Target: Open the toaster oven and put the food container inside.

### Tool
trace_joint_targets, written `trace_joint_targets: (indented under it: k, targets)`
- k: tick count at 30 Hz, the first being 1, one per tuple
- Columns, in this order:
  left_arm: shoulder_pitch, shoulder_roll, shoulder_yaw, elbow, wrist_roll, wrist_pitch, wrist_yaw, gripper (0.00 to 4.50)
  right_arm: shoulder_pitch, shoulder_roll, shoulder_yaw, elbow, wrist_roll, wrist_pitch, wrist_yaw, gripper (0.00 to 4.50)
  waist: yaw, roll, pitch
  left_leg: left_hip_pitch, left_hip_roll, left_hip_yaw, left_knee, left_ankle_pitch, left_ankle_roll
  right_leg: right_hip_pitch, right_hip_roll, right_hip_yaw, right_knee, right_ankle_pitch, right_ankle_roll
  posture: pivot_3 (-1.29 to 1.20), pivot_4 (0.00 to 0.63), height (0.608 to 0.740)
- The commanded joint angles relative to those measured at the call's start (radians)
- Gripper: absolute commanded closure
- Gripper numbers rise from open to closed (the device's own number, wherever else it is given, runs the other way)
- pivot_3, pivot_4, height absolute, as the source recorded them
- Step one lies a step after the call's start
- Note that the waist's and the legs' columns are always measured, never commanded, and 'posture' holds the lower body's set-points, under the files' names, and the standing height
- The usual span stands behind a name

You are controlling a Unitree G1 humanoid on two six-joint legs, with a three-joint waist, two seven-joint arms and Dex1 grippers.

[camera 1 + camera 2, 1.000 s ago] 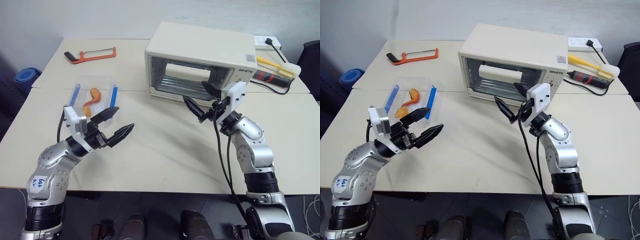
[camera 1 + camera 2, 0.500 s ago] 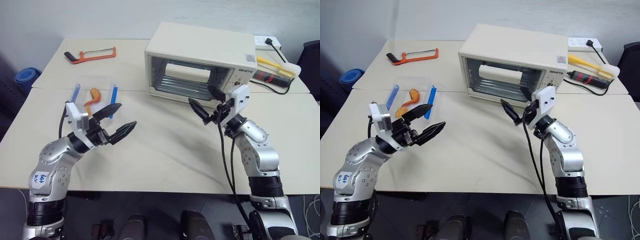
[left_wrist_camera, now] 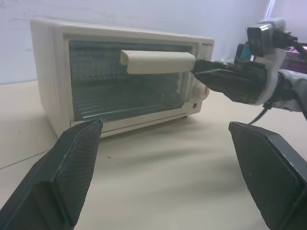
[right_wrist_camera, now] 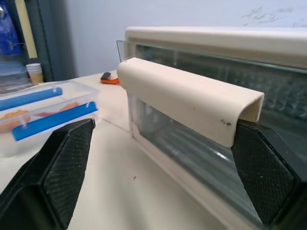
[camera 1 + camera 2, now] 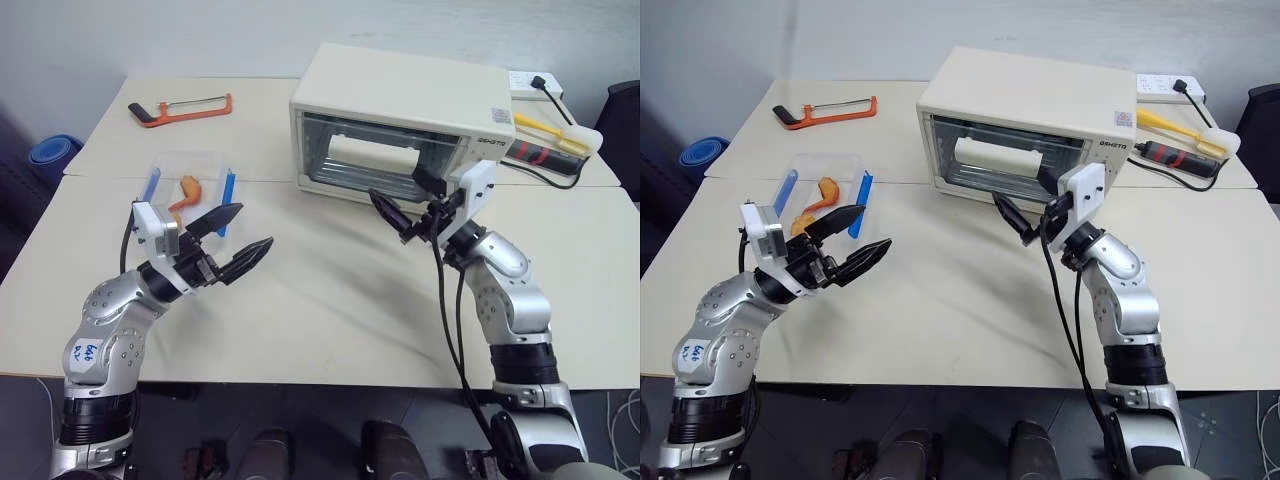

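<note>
Food container [image 5: 187, 190]: small clear plastic box, rectangular, blue clip strip down each long side, orange food pieces inside. Lies flat on the surface [image 5: 320, 300], left-centre of the head view, lid on as far as can be told.

Left hand [image 5: 233, 245]: lower left of frame, two black fingers spread wide apart, holding nothing. Sits just below and right of the container; upper fingertip overlaps the box's near right corner in the picture, contact cannot be told. Hand points toward centre-right of frame.

Toaster oven [image 5: 400, 120]: large cream-white box, upper centre of frame, glass door slightly open, cream bar handle [image 4: 187, 103] across the top of the glass. Wire rack seen through the glass. Knob and red button on the right-hand panel, per left wrist view. Well apart from the container, to its right.

Right hand [image 5: 408, 202]: centre-right of frame, fingers wide apart, empty. Sits right in front of the oven door's lower right part; in right wrist view the handle lies between the two fingers, close, not clamped.

Misc., far side of surface: orange-framed hacksaw [image 5: 180, 107], upper left; yellow & red-black tools [image 5: 545, 140] w/ cable, upper right.
</note>
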State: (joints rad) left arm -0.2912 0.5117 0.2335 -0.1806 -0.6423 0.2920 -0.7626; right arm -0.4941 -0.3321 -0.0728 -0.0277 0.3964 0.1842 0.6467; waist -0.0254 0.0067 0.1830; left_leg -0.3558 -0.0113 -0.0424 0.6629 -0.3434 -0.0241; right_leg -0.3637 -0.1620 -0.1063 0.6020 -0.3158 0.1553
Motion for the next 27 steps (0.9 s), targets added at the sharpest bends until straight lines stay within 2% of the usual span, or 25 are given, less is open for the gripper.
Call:
trace_joint_targets:
  k: [1, 6, 14, 15, 21, 27]
  targets:
    - [-0.061, 0.015, 0.027, 0.047, 0.026, -0.032, 0.013, 0.41, 0.050, -0.023, 0.044, -0.075, -0.018, -0.025, 0.049, 0.00, 0.000, 0.000, 0.000, 0.000, 0.000, 0.000, 0.000, 0.000, 0.000, 0.000, 0.000, 0.000, 0.000, 0.000, 0.000, 0.00, 0.150, 0.740]
    - [-0.228, -0.017, 0.007, 0.262, 0.137, -0.123, 0.080, 1.88, 0.096, -0.022, 0.064, -0.077, -0.049, -0.080, 0.064, 0.00, 0.001, 0.000, 0.000, 0.000, 0.000, 0.000, 0.000, 0.000, 0.000, 0.000, 0.000, 0.000, 0.000, 0.000, 0.000, 0.00, 0.150, 0.740]
    - [-0.606, -0.148, -0.038, 0.780, 0.313, -0.357, 0.194, 4.32, 0.075, -0.005, 0.068, -0.031, -0.075, -0.142, 0.057, 0.00, 0.000, -0.003, 0.002, -0.002, -0.001, 0.000, 0.000, 0.000, 0.000, -0.002, 0.000, -0.001, 0.000, 0.000, 0.000, 0.00, 0.150, 0.740]
    - [-0.638, -0.162, -0.046, 0.833, 0.326, -0.391, 0.182, 4.46, 0.073, -0.005, 0.069, -0.027, -0.077, -0.147, 0.057, 0.00, -0.003, -0.003, 0.002, -0.002, -0.001, 0.001, 0.000, 0.000, 0.000, -0.003, 0.000, -0.001, 0.001, 0.000, 0.000, 0.00, 0.150, 0.740]
    - [-0.800, -0.226, -0.076, 1.097, 0.380, -0.492, 0.119, 4.46, 0.083, -0.022, 0.064, -0.026, -0.084, -0.169, 0.071, 0.00, -0.002, -0.004, 0.002, -0.007, -0.001, 0.006, 0.001, 0.000, 0.000, -0.012, 0.000, -0.001, 0.005, 0.000, 0.000, 0.00, 0.150, 0.740]
    - [-0.856, -0.247, -0.077, 1.192, 0.379, -0.538, 0.006, 4.46, 0.156, -0.063, 0.044, -0.068, -0.088, -0.199, 0.097, 0.00, -0.001, -0.004, 0.002, -0.010, -0.001, 0.006, 0.002, 0.000, 0.000, -0.013, -0.001, -0.002, 0.005, 0.000, 0.001, 0.00, 0.150, 0.740]
